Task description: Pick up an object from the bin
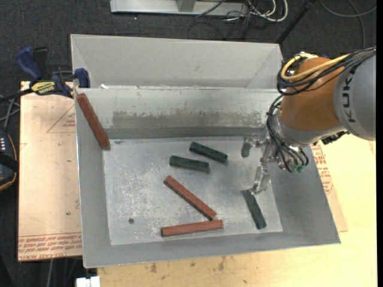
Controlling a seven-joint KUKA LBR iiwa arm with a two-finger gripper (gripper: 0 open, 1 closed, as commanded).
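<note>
My gripper hangs low over the right side of the bin, its tip just above the upper end of a dark green bar. That bar lies nearly upright in the view, by the bin's lower right corner. Two more dark green bars lie to the gripper's left near the bin's middle, one slanted and one almost level. Nothing shows held in the gripper.
A red-brown bar lies diagonally in the middle of the floor, and another rests along the front wall. A third red-brown bar leans on the left wall. The arm with its orange cover comes in from the right.
</note>
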